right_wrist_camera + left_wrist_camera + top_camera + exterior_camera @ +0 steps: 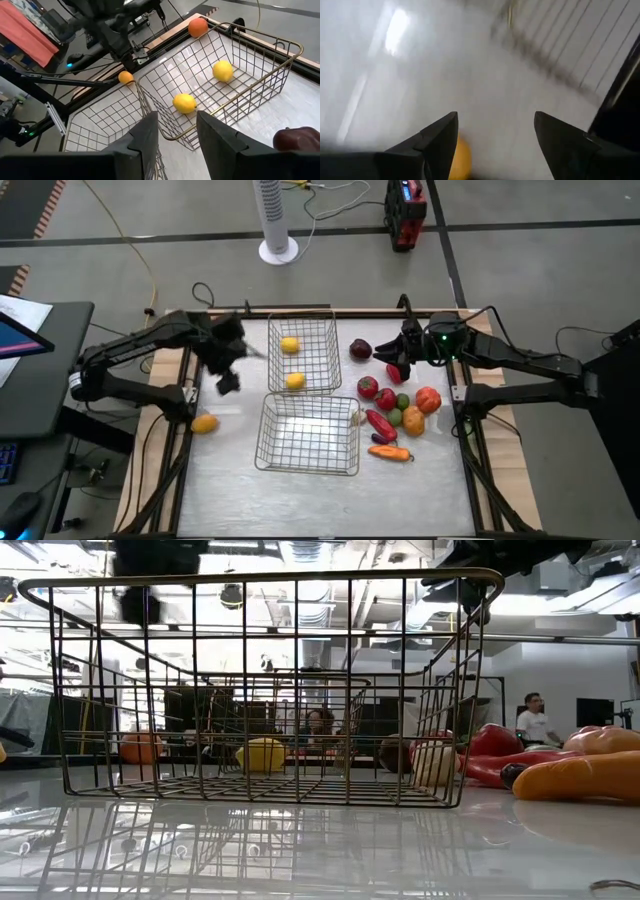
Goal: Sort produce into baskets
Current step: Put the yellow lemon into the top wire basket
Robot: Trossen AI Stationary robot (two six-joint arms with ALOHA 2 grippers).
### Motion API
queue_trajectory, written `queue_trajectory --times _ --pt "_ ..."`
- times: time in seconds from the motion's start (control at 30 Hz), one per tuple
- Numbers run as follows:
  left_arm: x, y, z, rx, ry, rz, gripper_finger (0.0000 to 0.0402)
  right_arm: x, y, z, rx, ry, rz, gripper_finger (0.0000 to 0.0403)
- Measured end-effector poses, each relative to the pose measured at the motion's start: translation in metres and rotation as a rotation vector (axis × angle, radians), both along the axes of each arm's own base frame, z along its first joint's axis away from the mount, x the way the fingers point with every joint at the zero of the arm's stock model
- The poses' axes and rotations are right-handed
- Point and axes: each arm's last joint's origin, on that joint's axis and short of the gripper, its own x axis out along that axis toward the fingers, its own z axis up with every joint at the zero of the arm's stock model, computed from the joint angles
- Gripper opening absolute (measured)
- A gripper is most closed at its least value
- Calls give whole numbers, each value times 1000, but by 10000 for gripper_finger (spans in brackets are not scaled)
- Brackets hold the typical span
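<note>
Two wire baskets stand mid-table. The far basket (303,352) holds two yellow rounds (290,346) (184,103); the near basket (308,435) shows nothing inside. Several produce pieces lie right of the baskets: a dark purple round (360,349), red pieces (380,420), a green round (402,401), an orange round (428,398) and a carrot (390,452). An orange-yellow piece (204,423) lies left of the near basket. My left gripper (228,383) hangs open and blurred above the table, left of the far basket. My right gripper (177,135) hovers open over the produce, nothing between its fingers.
In the right wrist view another orange round (198,27) sits beyond the far basket, by the table's wooden edge. A white fan base (278,250) and a red device (405,215) stand on the floor past the far edge. People show in the room behind (535,720).
</note>
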Motion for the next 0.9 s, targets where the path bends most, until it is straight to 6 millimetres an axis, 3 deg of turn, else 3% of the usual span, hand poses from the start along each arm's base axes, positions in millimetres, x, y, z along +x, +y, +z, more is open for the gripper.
queue_trajectory --times 0.23,0.43,0.67,0.9 --pt "-15 -33 -24 -30 247 -42 247 0 1 0 -11 1 22 162" --pt "-28 -58 -49 8 253 -55 247 0 2 0 0 -2 55 162" --pt "-43 -74 -76 39 308 -44 247 0 2 0 -6 -1 58 162" --pt "-37 -87 -74 65 236 -82 245 0 2 0 -1 -2 56 162"
